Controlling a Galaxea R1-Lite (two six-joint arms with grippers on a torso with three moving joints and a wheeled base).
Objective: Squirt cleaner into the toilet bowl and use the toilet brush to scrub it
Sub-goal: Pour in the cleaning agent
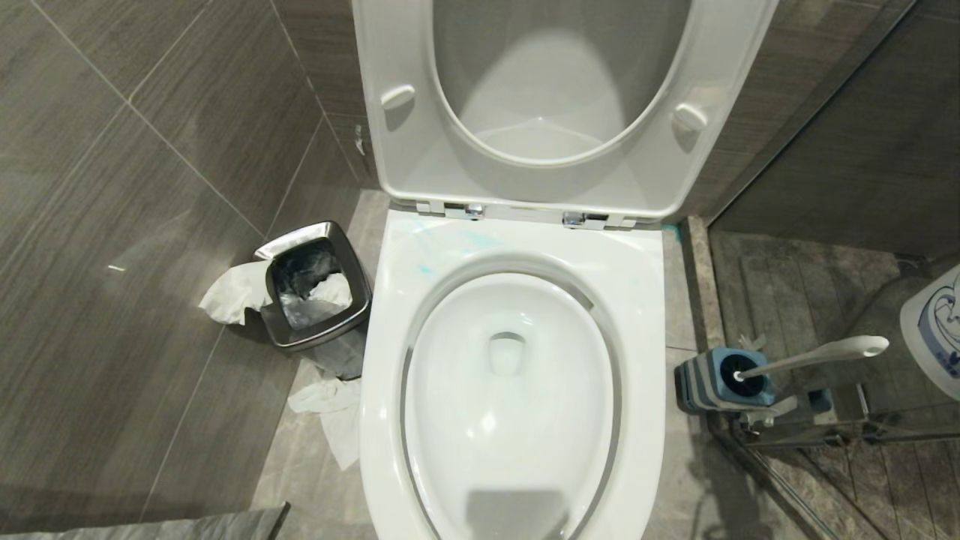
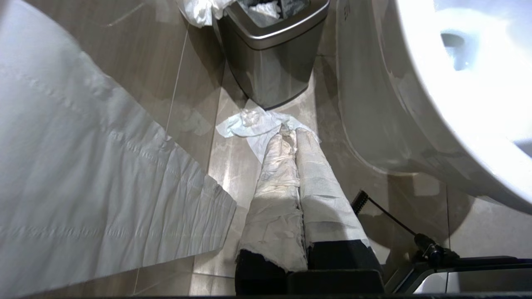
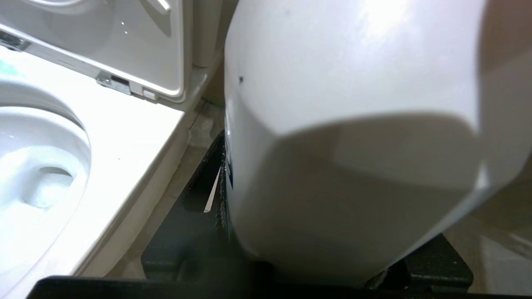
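Note:
The toilet bowl (image 1: 637,300) stands open, its seat and lid (image 1: 405,150) raised against the wall. Pale blue smears of cleaner (image 1: 431,247) mark the rear left of its rim. The toilet brush (image 1: 817,354) rests in a blue-and-grey holder (image 1: 705,382) on the floor to the right of the bowl, its white handle leaning right. My right gripper (image 3: 328,216) is shut on a white bottle (image 3: 353,104) with a blue label, held beside the bowl's right rim (image 3: 124,145); the bottle (image 1: 934,330) shows at the head view's right edge. My left gripper (image 2: 291,131), fingers wrapped in white, hangs shut over the floor left of the bowl (image 2: 457,104).
A steel-rimmed bin (image 1: 315,289) with crumpled paper stands left of the toilet. Tissue (image 1: 334,409) lies on the floor by it. A glass shower partition (image 1: 825,465) and its sill run along the right. A large white sheet (image 2: 83,187) hangs near my left arm.

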